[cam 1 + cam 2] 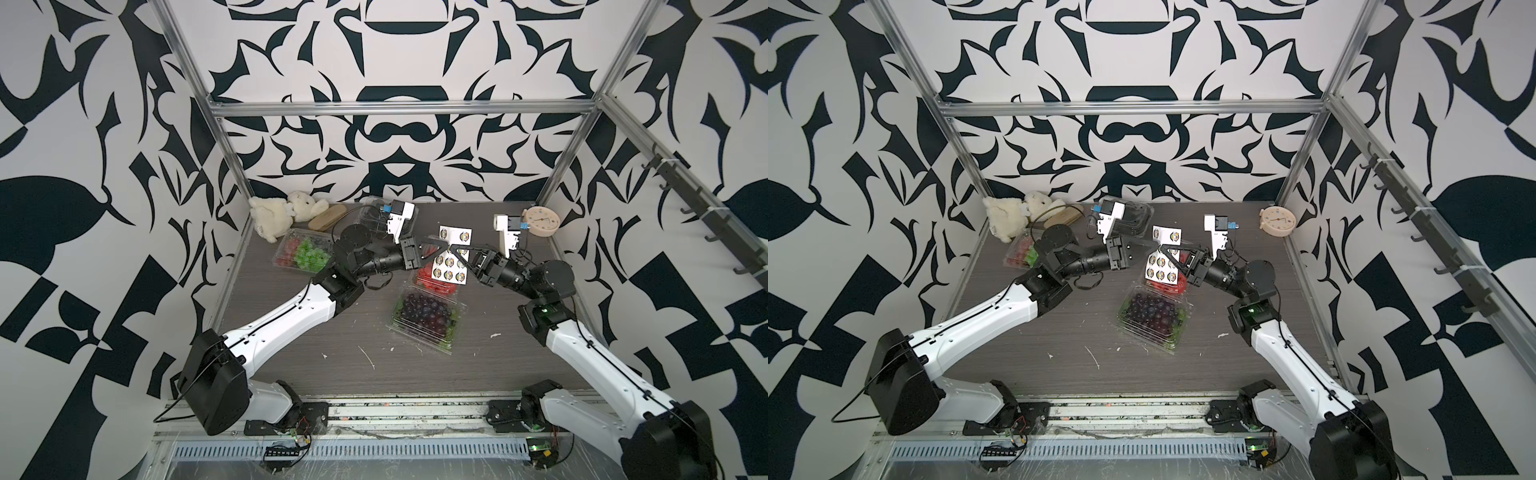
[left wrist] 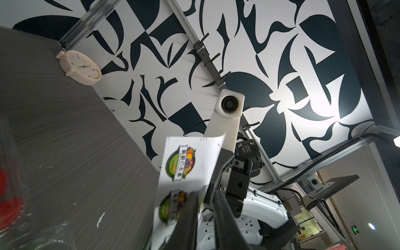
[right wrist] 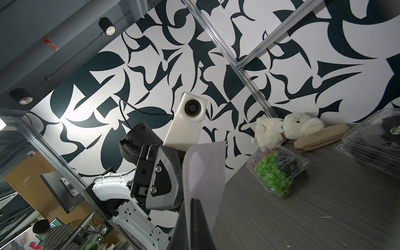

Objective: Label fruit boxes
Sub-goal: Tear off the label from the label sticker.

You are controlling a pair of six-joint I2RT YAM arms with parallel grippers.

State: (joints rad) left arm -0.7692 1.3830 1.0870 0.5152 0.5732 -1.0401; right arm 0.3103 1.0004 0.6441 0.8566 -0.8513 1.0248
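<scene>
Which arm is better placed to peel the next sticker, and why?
Left. The right gripper is shut on the sticker sheet, holding it up over the strawberry box, so it is occupied. The left gripper has its fingertips at the sheet's printed face.

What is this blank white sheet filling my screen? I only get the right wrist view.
Observer: It is a sticker sheet. In both top views its other face shows round fruit labels.
Operator: What is the other arm doing behind it?
Observer: The left wrist view shows a finger of the left claw lying across one printed label.
Operator: Are there boxes I cannot see?
Observer: Two. A strawberry box sits partly hidden behind the sheet in both top views, and a purple grape box lies beside it, nearer the arms' bases.
</scene>
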